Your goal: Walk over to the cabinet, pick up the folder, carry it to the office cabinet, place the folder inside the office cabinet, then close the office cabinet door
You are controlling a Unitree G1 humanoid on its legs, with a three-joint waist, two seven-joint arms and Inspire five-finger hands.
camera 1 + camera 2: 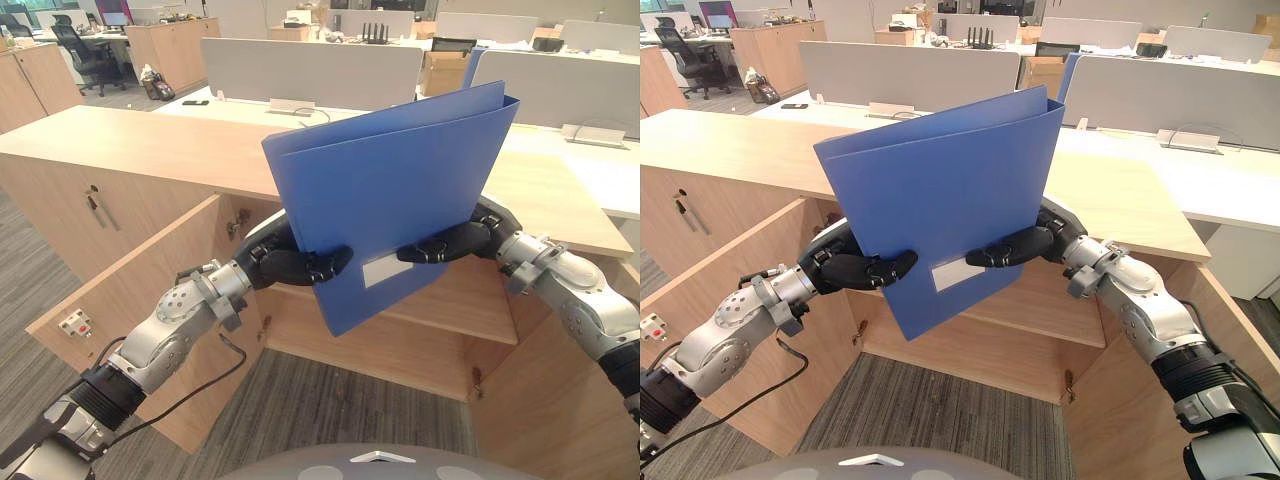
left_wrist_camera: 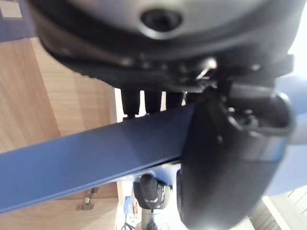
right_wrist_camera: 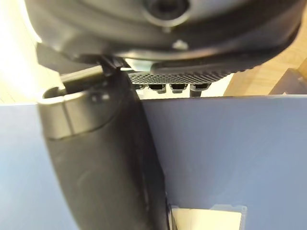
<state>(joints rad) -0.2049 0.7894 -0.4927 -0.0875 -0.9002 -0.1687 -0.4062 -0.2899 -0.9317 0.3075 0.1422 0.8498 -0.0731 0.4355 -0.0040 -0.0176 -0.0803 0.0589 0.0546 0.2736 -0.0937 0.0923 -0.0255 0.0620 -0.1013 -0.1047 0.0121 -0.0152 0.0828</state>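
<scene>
Folder [image 1: 400, 190], blue with a white label [image 1: 388, 270] on its front, is in the air between both hands. It stands almost upright but leans to the robot's left, just in front of the open office cabinet [image 1: 150, 150]. The left hand [image 1: 300, 266] pinches its lower left edge and the right hand [image 1: 455, 243] is open around its right edge. On each side the thumb lies across the front face and the fingers are behind the cover. The right wrist view shows this well: the thumb [image 3: 100, 167] is flat on the blue face and the fingers [image 3: 168, 87] reach past the edge. Behind the folder both doors are swung out, the left door [image 1: 140, 300] and the right door [image 1: 550, 400], and a shelf [image 1: 460, 310] crosses the inside.

In my judgement the carrying is done and the placing is the step in hand. The folder looks taller than the opening under the top board, so if it goes in upright, its upper corner may strike the board and twist out of the pinch. The grip is only on a thin, smooth cover, so a push against the shelf could make the folder slide or bend. If the left hand lets go before the folder rests on the shelf, it may swing down and fall to the floor. The arms also pass close to the open doors, and a bump could move one.
</scene>
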